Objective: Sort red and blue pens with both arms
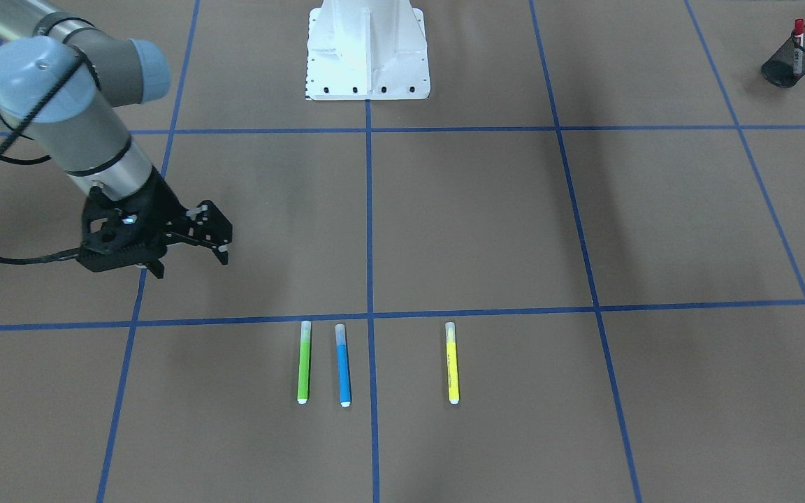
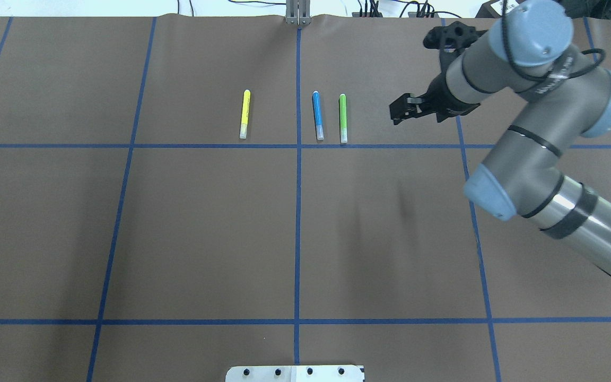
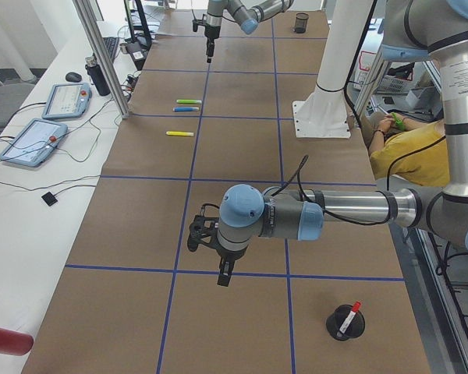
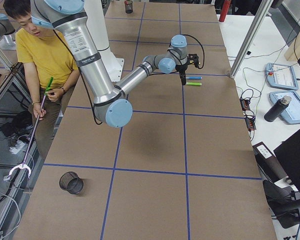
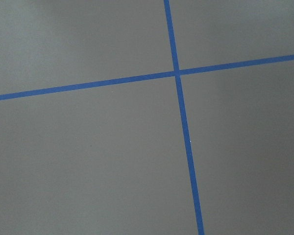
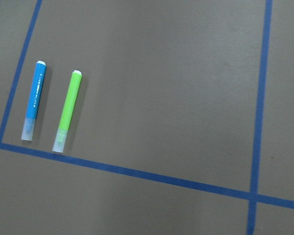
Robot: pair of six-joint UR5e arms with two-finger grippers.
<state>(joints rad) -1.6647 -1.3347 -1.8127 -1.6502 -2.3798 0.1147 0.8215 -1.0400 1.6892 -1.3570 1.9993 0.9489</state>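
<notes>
Fetching the blue pen [image 1: 343, 365] seems in hand: the right gripper [image 1: 191, 263], open and empty upper-left of it, must straddle its barrel.

A green marker [image 1: 303, 363] and a yellow marker [image 1: 452, 363] lie parallel on the brown table [image 1: 486, 223].

blue pen [image 6: 34, 100] print, seemingly lettering, illegible

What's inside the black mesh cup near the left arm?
A red-capped white marker leans inside the mesh cup, cap up above the rim. Its lower end is dim behind the mesh, and the cup's floor cannot be seen.
</notes>
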